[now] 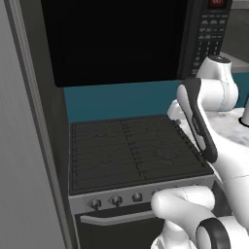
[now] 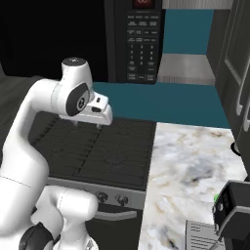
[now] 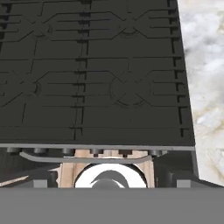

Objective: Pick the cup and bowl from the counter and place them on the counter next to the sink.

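Spreading across the middle of both base views, the black stove top [image 1: 131,151] is lying flat with its grates bare, and it is taking up most of the hand view as well. The counter [image 2: 190,171] is running along the stove's right side, touching its edge, its white marble with grey and tan veining reaching back to the teal wall; in the hand view it is showing as a pale strip on the right. A dark microwave [image 2: 141,39] is hanging over the back of the stove, its keypad facing the room. The white arm [image 2: 29,146] is rising beside the stove front and bending over it, and the gripper [image 2: 88,125] is hovering above the stove's front part, pointing downward and well apart from the counter. Its jaws are standing wide apart and are holding nothing: in the hand view the two dark fingertips [image 3: 175,177] are sitting far out toward either side, with the stove's front and a round white part of the arm showing between them. A dark boxy appliance [image 2: 234,210] is sitting on the near right end of the counter. A row of round knobs [image 1: 115,199] is lining the stove's front panel.
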### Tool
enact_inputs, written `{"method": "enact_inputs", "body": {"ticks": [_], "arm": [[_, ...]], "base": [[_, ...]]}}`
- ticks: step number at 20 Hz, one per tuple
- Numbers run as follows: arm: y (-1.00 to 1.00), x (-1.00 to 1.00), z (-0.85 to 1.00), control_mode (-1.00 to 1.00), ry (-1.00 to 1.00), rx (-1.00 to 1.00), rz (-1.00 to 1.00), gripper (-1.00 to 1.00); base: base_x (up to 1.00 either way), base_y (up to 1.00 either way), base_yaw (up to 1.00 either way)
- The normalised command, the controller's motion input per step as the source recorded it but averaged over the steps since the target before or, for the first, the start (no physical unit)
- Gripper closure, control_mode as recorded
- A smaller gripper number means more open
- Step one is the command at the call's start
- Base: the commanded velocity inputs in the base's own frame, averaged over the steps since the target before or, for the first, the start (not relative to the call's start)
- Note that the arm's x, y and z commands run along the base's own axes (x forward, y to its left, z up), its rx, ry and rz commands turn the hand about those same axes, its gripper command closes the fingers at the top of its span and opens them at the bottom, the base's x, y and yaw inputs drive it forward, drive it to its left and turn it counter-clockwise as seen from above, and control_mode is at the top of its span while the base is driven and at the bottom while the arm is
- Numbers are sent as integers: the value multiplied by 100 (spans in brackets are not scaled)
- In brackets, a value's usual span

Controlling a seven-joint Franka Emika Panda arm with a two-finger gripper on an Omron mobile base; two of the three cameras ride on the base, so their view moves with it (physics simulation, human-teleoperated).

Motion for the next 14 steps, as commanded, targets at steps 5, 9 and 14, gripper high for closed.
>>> {"method": "enact_inputs", "body": {"ticks": [5,9,14], "arm": [[-38,-30,-5,-100,0,0,-6,-100],[-37,-42,-7,-100,0,-3,-8,-100],[-35,-53,-11,-100,0,-9,-7,-100]], "base": [[0,0,0],[0,0,0],[0,0,0]]}}
